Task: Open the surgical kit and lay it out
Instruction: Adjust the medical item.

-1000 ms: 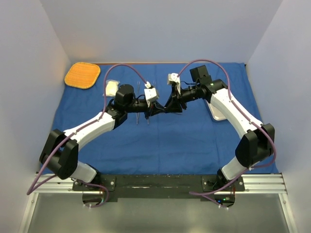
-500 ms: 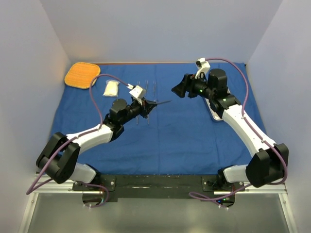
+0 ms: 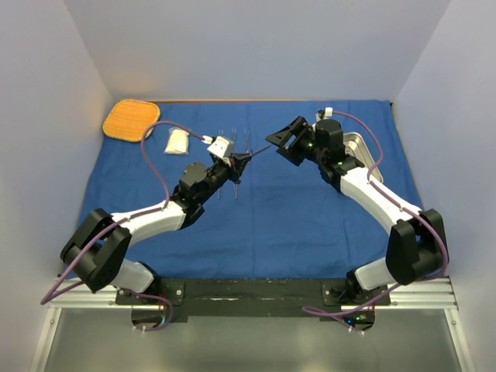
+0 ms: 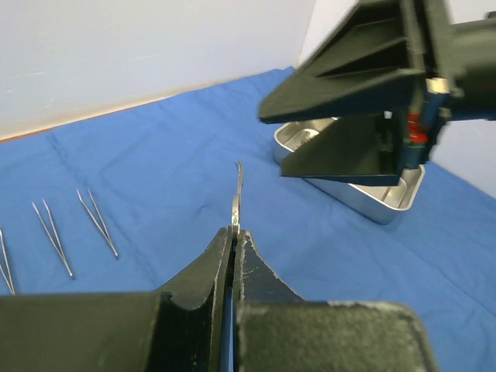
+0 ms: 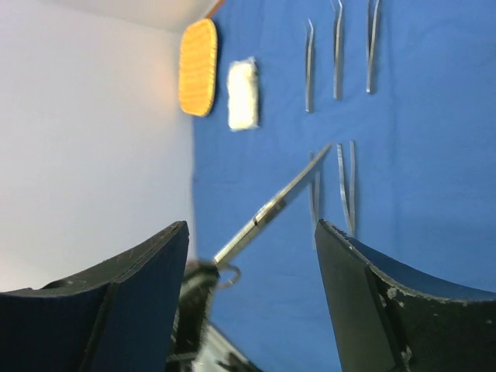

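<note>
The blue cloth (image 3: 271, 225) lies spread flat over the table. My left gripper (image 3: 242, 161) is shut on slim metal scissors (image 3: 260, 153) and holds them above the cloth, tip pointing right. In the left wrist view the jaws (image 4: 232, 231) pinch the handle end. My right gripper (image 3: 279, 145) is open, and its jaws face the scissor tip without touching it. In the right wrist view the scissors (image 5: 271, 205) lie between its spread fingers (image 5: 147, 294). The steel tray (image 3: 360, 146) sits behind the right arm. The white gauze pack (image 3: 177, 141) lies at the back left.
Several forceps (image 3: 232, 137) lie in rows on the cloth behind and under my left gripper; they also show in the right wrist view (image 5: 338, 50). An orange mat (image 3: 131, 119) sits at the back left corner. Grey walls close in the left, back and right sides.
The grippers, close together a second ago, came apart. My left gripper kept the scissors and shifted them sideways. My right gripper swung back right, then turned its open jaws toward the scissor tip.
</note>
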### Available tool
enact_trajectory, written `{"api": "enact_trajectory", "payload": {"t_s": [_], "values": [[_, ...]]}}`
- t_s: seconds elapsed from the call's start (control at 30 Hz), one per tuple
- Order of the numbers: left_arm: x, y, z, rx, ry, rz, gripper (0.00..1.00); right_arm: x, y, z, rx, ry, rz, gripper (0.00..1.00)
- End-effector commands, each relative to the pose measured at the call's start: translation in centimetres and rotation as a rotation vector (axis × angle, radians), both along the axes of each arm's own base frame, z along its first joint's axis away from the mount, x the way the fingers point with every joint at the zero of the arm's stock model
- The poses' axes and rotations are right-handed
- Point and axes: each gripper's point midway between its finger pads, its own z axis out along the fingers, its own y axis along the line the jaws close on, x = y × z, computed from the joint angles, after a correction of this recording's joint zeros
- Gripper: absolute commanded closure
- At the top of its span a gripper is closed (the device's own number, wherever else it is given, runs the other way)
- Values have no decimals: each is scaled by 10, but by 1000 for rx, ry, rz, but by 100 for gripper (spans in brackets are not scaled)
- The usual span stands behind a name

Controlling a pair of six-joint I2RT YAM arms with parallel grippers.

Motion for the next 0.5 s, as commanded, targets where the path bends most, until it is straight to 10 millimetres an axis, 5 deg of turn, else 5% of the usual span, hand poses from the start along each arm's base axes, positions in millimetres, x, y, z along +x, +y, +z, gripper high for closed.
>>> {"api": "enact_trajectory", "payload": {"t_s": [0.0,0.3,0.47], "values": [[1,-6,42,-41,-143,13,100,12,14,17,164,11,-49,33],[-1,-6,48,-29,-169,38,100,12,28,-2,263,94,-58,40],[-3,-7,47,-25,-171,36,100,11,33,-4,287,106,-50,59]]}}
